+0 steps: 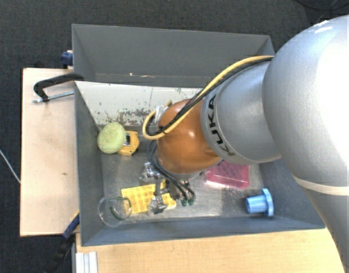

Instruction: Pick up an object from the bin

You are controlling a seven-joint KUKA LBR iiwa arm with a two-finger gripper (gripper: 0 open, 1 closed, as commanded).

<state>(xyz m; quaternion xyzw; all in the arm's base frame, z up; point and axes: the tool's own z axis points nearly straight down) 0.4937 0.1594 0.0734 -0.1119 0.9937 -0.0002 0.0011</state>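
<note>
Fingers (158, 200) hang over yellow grid block (137, 197) (open or closed, cannot tell).

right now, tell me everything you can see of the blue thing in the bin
The blue piece looks like smooth plastic: a short cylinder with a wider flange at its right end. It lies on its side on the floor of the bin, near the corner at the view's lower right. It lies by itself, apart from the pink pad up and to the left of it, and seems to touch only the floor.
</note>
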